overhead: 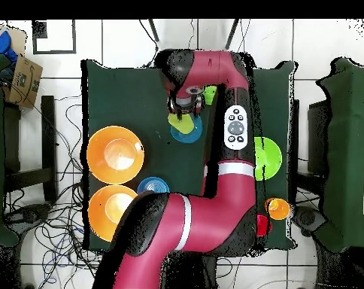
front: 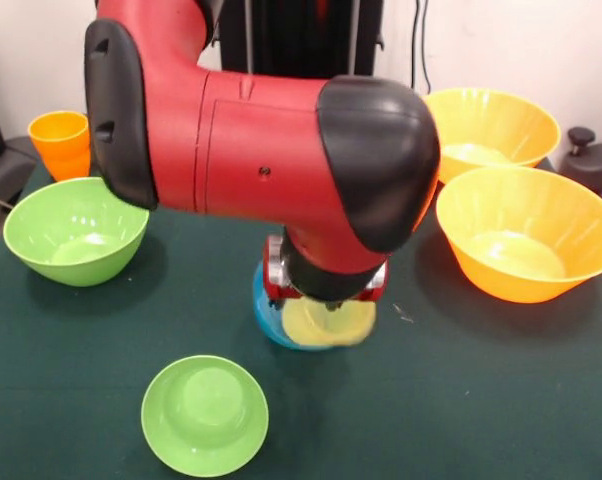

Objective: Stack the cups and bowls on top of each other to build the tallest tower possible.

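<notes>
Pale yellow cup (front: 328, 322) sits tilted on the small blue bowl (front: 271, 318), directly beneath the claw (front: 326, 300); claw state cannot be determined. Green-covered bench (front: 481, 400).

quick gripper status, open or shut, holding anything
Gripper: cannot be told; the arm hides it. It is right over the yellow cup, which sits on the small blue bowl.
</notes>
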Action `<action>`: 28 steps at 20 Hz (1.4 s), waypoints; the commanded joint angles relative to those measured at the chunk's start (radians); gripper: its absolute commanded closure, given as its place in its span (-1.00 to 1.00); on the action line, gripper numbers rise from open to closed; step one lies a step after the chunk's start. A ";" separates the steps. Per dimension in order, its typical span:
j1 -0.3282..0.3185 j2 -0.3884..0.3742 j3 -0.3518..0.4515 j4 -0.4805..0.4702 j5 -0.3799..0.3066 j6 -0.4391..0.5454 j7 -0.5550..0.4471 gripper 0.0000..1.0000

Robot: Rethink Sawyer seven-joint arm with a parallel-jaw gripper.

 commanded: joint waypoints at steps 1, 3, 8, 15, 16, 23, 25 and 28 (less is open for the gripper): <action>0.003 -0.064 -0.065 0.333 -0.028 -0.235 0.036 -1.00; 0.003 -0.058 -0.077 0.353 -0.035 -0.284 0.049 -1.00; 0.009 -0.057 -0.119 0.408 -0.058 -0.402 0.063 -1.00; 0.010 -0.073 -0.156 0.512 -0.049 -0.546 0.075 -1.00; 0.002 -0.076 -0.151 0.534 -0.044 -0.573 0.063 -1.00; -0.056 -0.201 -0.092 0.705 0.031 -0.615 -0.028 -1.00; -0.077 -0.244 -0.069 0.756 0.059 -0.633 -0.038 -1.00; -0.119 -0.296 -0.018 0.831 0.084 -0.744 -0.043 -1.00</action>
